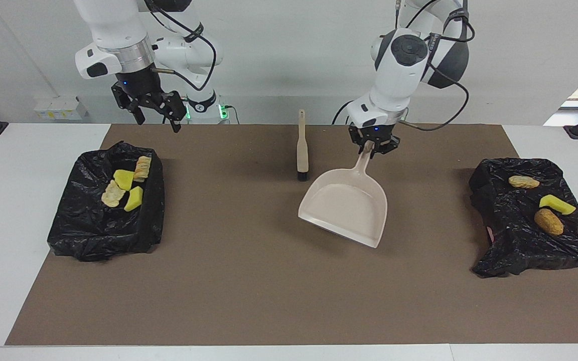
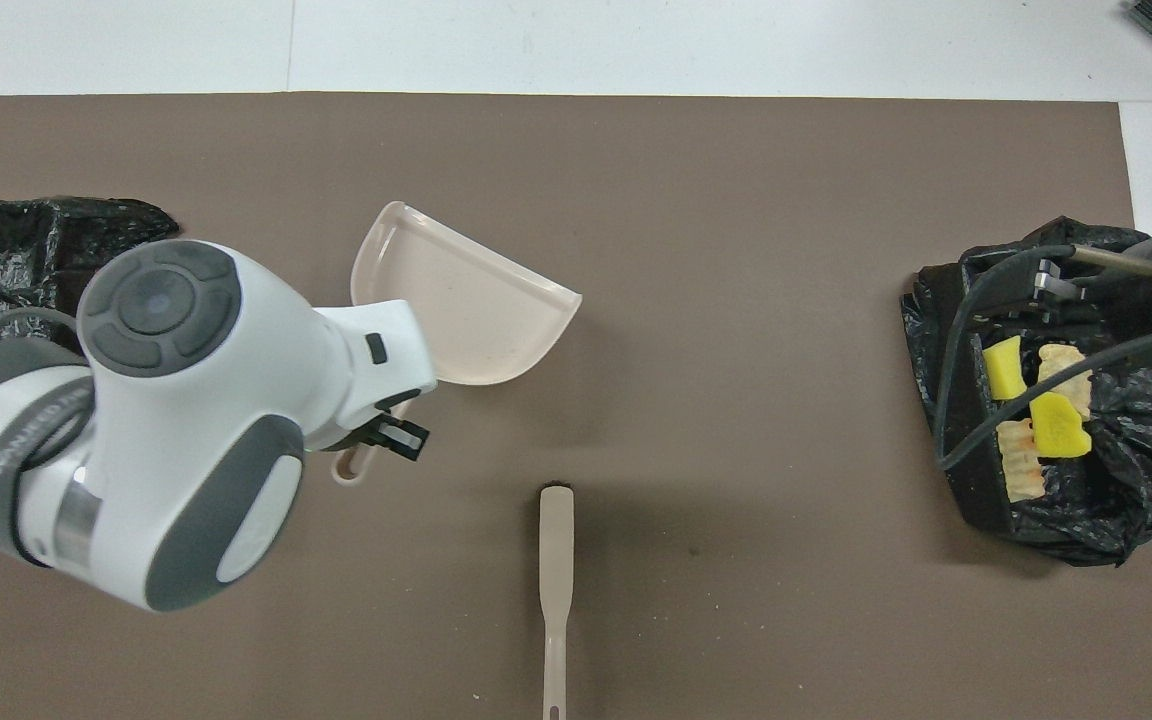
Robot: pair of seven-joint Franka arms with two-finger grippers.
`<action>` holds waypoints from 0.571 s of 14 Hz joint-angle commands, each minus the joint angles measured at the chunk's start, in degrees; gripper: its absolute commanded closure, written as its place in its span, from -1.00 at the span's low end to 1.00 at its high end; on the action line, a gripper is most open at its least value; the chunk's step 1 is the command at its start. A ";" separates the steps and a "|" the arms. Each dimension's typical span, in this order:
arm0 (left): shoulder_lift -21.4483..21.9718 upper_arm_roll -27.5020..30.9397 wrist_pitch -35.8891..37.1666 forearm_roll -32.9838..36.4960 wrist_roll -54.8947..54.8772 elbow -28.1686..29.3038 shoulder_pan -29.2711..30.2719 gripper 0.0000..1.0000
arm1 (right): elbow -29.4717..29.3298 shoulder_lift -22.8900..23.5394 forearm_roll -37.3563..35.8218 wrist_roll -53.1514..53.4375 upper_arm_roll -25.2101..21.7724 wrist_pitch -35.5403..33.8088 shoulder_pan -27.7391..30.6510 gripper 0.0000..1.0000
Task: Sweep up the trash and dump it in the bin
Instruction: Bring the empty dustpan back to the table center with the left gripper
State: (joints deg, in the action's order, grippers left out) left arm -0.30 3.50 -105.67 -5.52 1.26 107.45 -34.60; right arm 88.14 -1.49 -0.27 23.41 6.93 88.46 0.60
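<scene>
The beige dustpan (image 1: 346, 205) (image 2: 466, 300) is tilted over the middle of the brown mat with nothing in it. My left gripper (image 1: 372, 145) (image 2: 376, 450) is shut on its handle. The brush (image 1: 302, 150) (image 2: 556, 570) lies flat beside it, toward the right arm's end. Trash lies in two black-bagged bins. The bin (image 1: 106, 220) (image 2: 966, 440) at the right arm's end holds yellow wedges (image 1: 124, 179) (image 2: 1056, 425) and beige chunks (image 1: 113, 194). The bin (image 1: 510, 235) (image 2: 36, 235) at the left arm's end holds three pieces, one orange-brown (image 1: 549, 221). My right gripper (image 1: 156, 120) (image 2: 1046, 280) hangs open in the air.
The brown mat (image 1: 249, 281) covers most of the table, with white table surface (image 1: 8, 200) showing at both ends. The left arm's large wrist (image 2: 186, 420) hides part of the mat in the overhead view.
</scene>
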 commanded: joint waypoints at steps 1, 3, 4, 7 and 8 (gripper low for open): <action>-2.94 1.16 -6.98 -1.60 7.33 1.01 -6.34 1.00 | 0.01 -0.18 1.33 -1.44 -0.17 -0.48 0.45 -1.00; -6.19 1.16 -12.08 -1.60 8.40 2.23 -9.24 1.00 | 0.01 -0.09 1.33 -1.52 -0.25 -0.48 0.54 -1.00; -6.99 1.16 -14.71 -1.60 10.06 2.76 -9.34 1.00 | 0.01 -0.09 1.33 -1.52 -0.25 -0.40 0.54 -1.00; -9.72 1.07 -20.43 -1.69 12.61 5.13 -10.57 1.00 | 0.01 -0.09 1.33 -1.52 -0.17 0.04 0.45 -1.00; -9.81 1.07 -22.19 -1.69 13.49 6.19 -11.10 1.00 | 0.01 -0.09 1.33 -1.70 -0.17 0.13 0.54 -1.00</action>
State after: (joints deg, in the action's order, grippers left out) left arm -10.94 3.48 -124.06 -6.27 12.94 110.79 -44.00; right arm 88.15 -1.49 -0.26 23.41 6.83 88.46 0.62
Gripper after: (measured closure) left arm 0.687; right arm 0.000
